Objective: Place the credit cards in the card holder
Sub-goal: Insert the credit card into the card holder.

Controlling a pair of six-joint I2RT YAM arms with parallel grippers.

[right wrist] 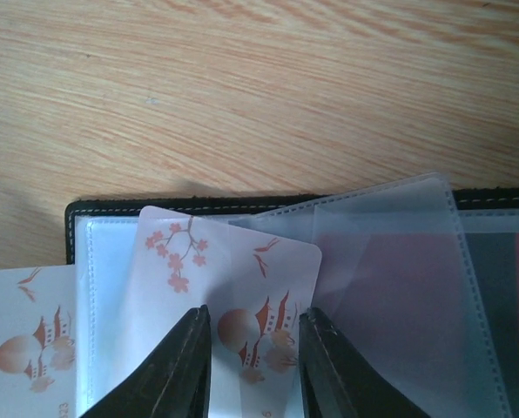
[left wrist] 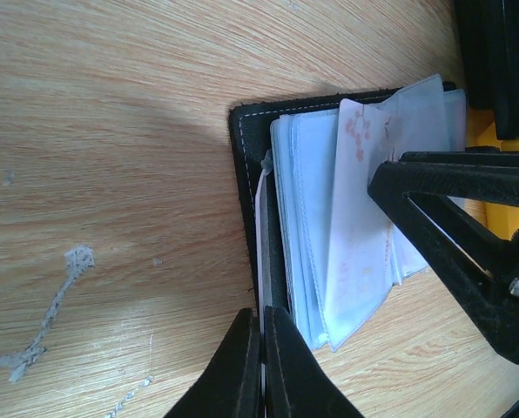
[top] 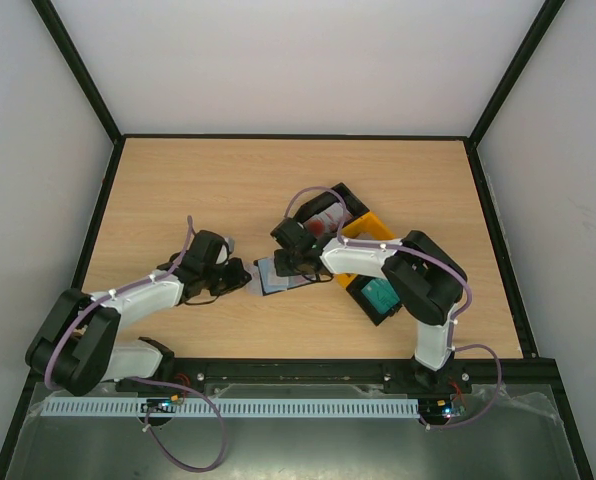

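No legible text; perhaps faint digits on the card (right wrist: 33, 348).

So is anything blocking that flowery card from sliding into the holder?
Nothing visible. The card, lying under the parted right jaws, is already partly among the clear sleeves of the open holder, while the left jaws pinch another card beside it.

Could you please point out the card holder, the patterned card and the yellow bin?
card holder (left wrist: 246, 165): left wrist view, black cover edge.
patterned card (right wrist: 242, 270): right wrist view, upper face.
yellow bin (top: 370, 227): top view, rim.
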